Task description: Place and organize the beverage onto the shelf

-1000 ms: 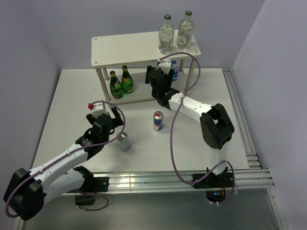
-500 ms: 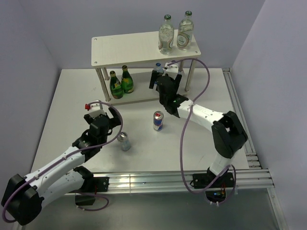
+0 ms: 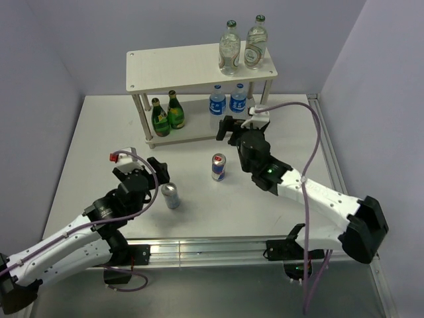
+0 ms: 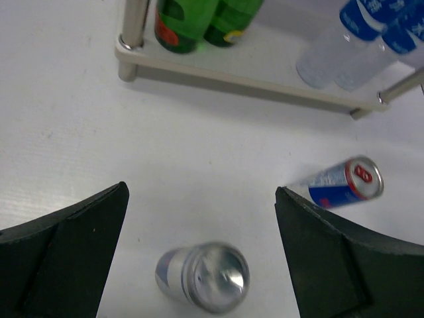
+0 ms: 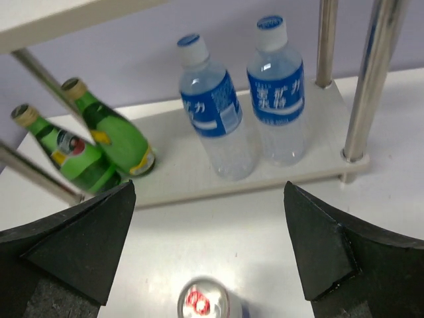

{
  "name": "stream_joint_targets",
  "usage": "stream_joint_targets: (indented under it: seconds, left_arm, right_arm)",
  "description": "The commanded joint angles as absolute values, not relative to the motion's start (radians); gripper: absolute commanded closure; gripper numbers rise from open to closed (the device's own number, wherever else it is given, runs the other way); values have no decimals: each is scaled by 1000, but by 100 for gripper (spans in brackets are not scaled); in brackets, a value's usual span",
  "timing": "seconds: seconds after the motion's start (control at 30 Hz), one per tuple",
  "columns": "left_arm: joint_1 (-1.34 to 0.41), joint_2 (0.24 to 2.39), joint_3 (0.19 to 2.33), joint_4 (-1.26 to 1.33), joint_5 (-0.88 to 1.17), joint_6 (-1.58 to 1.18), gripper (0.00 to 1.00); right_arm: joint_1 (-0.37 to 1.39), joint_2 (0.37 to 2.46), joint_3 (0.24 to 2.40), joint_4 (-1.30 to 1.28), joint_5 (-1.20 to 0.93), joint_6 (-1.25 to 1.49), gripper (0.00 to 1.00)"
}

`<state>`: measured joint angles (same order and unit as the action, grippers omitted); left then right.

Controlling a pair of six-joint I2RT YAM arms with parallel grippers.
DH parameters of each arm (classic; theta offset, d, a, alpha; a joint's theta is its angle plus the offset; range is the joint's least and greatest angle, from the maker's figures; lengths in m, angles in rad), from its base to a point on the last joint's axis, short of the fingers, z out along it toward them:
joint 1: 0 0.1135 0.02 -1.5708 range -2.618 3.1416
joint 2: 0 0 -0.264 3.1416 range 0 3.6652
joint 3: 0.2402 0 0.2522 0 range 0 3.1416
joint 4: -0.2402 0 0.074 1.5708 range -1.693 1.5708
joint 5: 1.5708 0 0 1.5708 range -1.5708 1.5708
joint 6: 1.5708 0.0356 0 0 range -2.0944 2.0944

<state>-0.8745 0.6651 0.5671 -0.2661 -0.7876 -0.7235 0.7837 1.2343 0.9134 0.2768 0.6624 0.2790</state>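
Pale lilac walls (image 3: 79, 33) close in a white table (image 3: 99, 146), with the shelf (image 3: 179, 66) standing at its far side. From above, the top board (image 3: 152, 69) covers much of the lower board (image 3: 189, 132) and most of the back legs. Two clear bottles (image 3: 230, 48) stand at the right end of the top board. Below are two green bottles (image 3: 159, 118) on the left and two water bottles (image 3: 217, 101) on the right.

The left wrist view cuts the green bottles down to their bases and the water bottles to their lower halves. The silver can (image 3: 171, 195) is blurred there, and its label cannot be read. The right wrist view shows only the red-marked top of the blue can (image 3: 218, 167) at the bottom edge, and only a strip of the top board. The left arm's elbow runs off the lower left corner of the overhead view.

That arm lies low and stretches diagonally toward the shelf. The left gripper (image 3: 141, 173) is spread wide and holds nothing. The silver can stands upright just beside it. In the wrist view the can sits between the fingers and touches neither, and I cannot tell whether it is truly inside the gap.

The right arm folds at an elbow far to the right, and its forearm reaches up-left. The right gripper (image 3: 237, 127) faces the water bottles from just in front of the shelf, wide open and empty. The blue can stands upright near its forearm.
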Motion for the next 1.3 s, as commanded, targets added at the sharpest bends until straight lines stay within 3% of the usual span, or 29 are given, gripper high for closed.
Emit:
stream_joint_targets:
  seconds: [0.0,0.27,0.43,0.73,1.13,1.27]
  left_arm:
    - [-1003,673,632,-477,-940,-885,1]
    - [-1412,810,660,-810,-1132,-1389,1]
    - [-1519,942,647,-926,-1143,-1671,1]
    - [-1528,1086,483,-588,-1201,-1617,1]
    - [-1491,1249,503,-552,-1316,-1631,1]
    - [-1442,1243,470,-326,-1293,-1406,1]
  right_arm:
    - [851,1132,847,189,718,316,0]
    - [974,931,634,8,683,465,0]
    - [991,911,531,-6,588,538,0]
    - [989,1152,528,187,572,548,0]
    - [991,1465,612,434,706,520,0]
    - [991,1528,626,526,767,486,0]
